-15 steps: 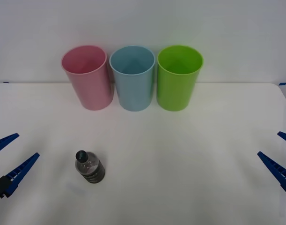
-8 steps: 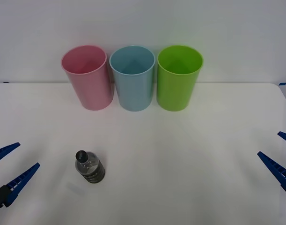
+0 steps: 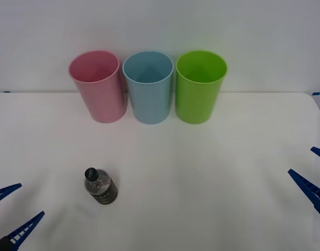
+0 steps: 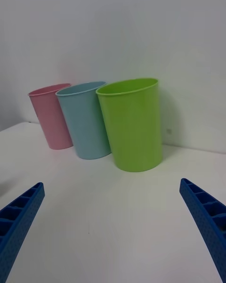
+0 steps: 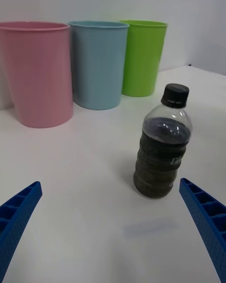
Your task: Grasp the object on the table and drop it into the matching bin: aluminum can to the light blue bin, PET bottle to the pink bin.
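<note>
Front view: PET bottle [image 3: 100, 187] upright on the table [image 3: 201, 167], near my left gripper [image 3: 10, 209], fingers spread. Pink bin [image 3: 97, 86], light blue bin [image 3: 147, 86] behind. My right gripper [image 3: 312, 172] parked, fingers apart.

We see a white table [image 3: 201, 167], a pink bin [image 3: 98, 86], a light blue bin [image 3: 148, 86], a lime green bin [image 3: 199, 86]. The clear bottle [image 3: 100, 186] has a black cap and a dark ribbed lower body. Gripper fingers [image 5: 207, 221] are blue, ribbed.
</note>
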Controlling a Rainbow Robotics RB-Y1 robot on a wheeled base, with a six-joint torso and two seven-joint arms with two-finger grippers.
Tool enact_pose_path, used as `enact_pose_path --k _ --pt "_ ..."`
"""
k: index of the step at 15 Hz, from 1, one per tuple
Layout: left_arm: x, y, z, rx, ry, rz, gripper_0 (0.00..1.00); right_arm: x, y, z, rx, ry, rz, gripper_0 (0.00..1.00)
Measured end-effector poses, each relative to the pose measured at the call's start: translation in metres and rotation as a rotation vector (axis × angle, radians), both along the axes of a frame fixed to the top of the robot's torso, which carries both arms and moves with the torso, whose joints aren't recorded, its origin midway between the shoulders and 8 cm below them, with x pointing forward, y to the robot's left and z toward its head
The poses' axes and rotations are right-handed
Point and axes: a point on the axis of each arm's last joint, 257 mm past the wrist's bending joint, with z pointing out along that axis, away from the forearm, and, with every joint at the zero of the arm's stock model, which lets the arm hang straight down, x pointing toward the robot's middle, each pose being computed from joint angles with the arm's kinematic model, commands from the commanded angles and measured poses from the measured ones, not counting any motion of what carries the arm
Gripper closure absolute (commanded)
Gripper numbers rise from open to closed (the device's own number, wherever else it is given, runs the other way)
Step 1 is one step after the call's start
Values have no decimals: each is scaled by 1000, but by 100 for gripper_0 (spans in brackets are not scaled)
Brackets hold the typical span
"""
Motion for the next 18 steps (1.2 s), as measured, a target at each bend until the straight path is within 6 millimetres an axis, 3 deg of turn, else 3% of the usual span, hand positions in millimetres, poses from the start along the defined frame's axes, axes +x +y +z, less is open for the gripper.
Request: enact_pose_path --k 2,7,18 --pt "-2 -4 -19 10 27 -25 0 0 0 0 0 0 0 0" --pt "-3 -19 -40 -29 66 -54 0 0 0 0 0 0 0 0" --pt "25 -59 -50 -21 16 -91 0 0 0 0 0 0 0 0"
